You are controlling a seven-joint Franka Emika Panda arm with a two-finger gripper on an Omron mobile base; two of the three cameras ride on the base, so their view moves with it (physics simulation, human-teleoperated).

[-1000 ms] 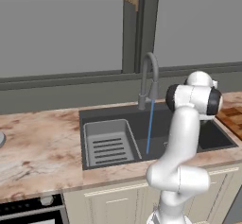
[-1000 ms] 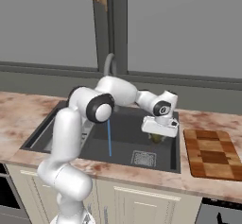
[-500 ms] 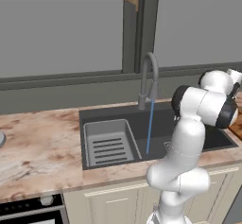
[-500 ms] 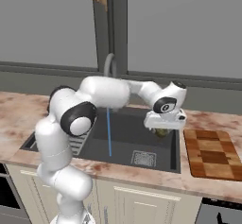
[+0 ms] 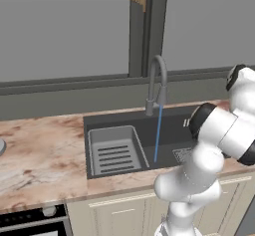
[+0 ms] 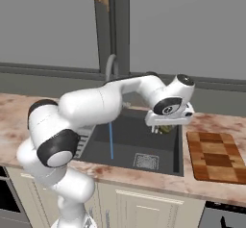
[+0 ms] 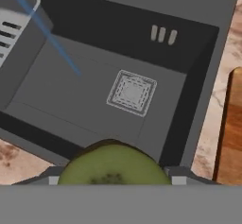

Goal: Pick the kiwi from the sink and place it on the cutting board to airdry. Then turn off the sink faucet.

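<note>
Sink [image 6: 175, 147] (running faucet [image 5: 157, 83]) in marbled countertop [image 5: 42, 155]

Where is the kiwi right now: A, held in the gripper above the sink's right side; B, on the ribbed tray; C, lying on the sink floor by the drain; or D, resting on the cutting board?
A: the kiwi sits in the gripper over the sink, short of the cutting board.

Pinkish marbled countertop [image 5: 45, 155], cream cabinet doors [image 6: 144, 208], dark window frame [image 5: 149, 26]
</note>
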